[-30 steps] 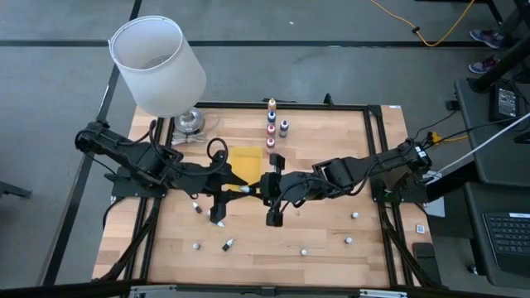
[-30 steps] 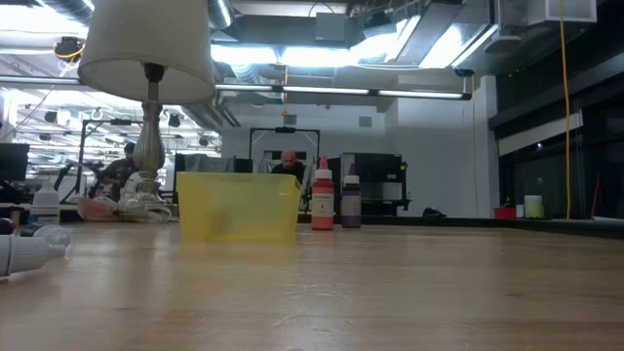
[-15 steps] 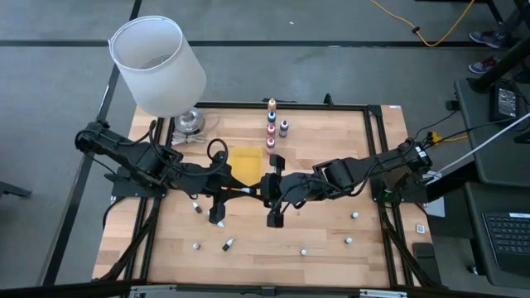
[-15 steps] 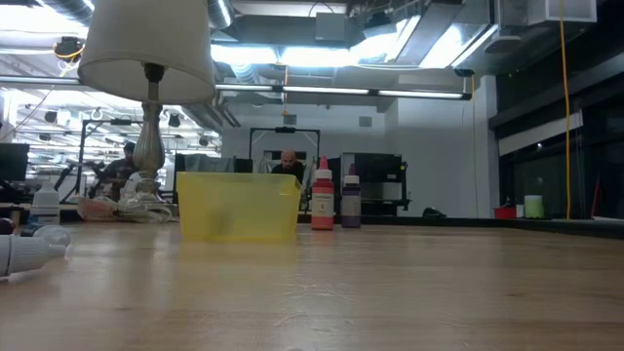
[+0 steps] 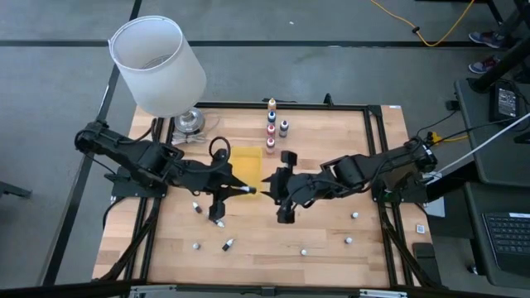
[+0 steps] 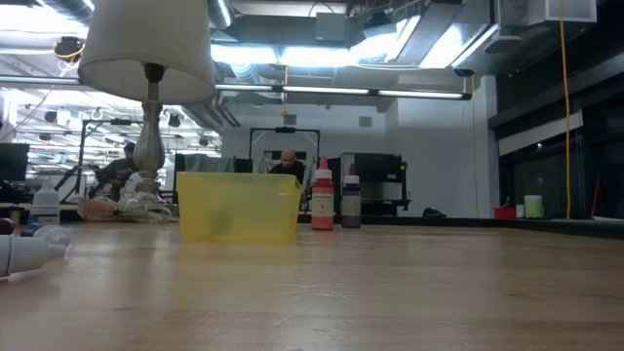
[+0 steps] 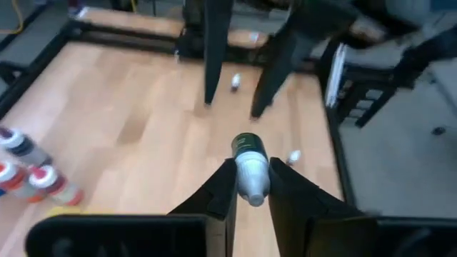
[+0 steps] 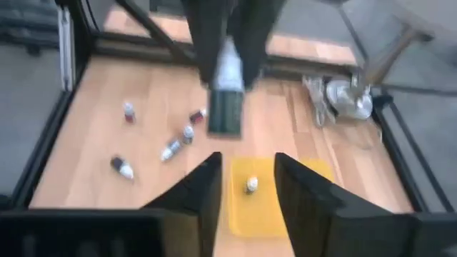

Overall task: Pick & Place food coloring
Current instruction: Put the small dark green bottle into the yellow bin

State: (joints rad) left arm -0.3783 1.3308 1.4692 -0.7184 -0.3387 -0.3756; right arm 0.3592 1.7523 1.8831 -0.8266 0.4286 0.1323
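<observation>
Looking down on the counter point(image 5: 331, 232), you find the left claw point(image 5: 246, 190) pinched on a food coloring bottle point(image 7: 249, 165) (dark body, white cap) at the yellow tray's point(image 5: 242, 159) 6 o'clock. Off at the bottle's 3 o'clock, the right claw point(image 5: 267, 180) stands partly parted, empty. More bottles point(image 5: 271, 122) stand at the tray's 1 o'clock.

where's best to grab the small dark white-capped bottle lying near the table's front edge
Take the small dark white-capped bottle across its body from straight above: it lies on its side on the wooden table, so jaws can straddle it. The right hand is open; the left hand is shut on a dark green bottle.
</observation>
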